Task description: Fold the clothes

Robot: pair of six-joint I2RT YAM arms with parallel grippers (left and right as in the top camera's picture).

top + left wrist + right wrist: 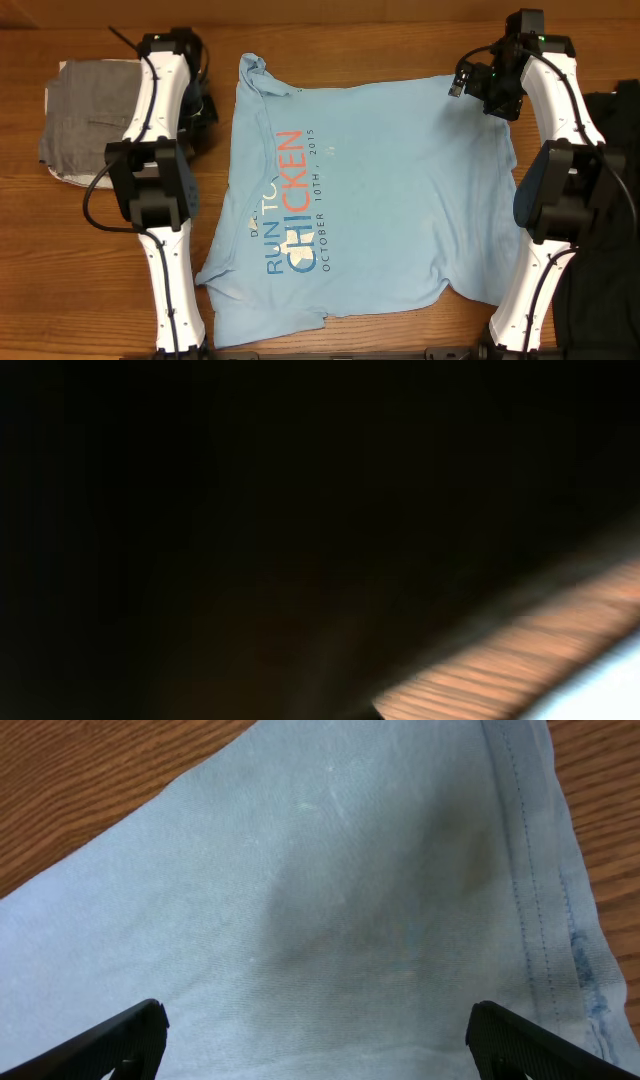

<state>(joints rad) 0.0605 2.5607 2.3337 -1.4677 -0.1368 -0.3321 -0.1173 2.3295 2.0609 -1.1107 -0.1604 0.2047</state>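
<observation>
Overhead: the shirt (400, 190) lies spread flat and print up on the table (330, 35) between the arms, with no fold made yet; the right gripper (478, 85) hangs over its far hemmed corner; the left gripper (203, 108) sits just beside the shirt's opposite edge, near a folded grey cloth (85, 125).

Left wrist: almost all dark, with only a strip of table at the lower right; no fingers show, but they are together, and I cannot tell whether they hold anything.

Right wrist: the fingers (130, 1035) stand wide apart and empty over the shirt, with the stitched hem (530, 870) to one side.

The first fold seems to be in preparation. Next, the right gripper should lower and pinch both layers at the hem corner; the left must open and take a matching corner.
</observation>
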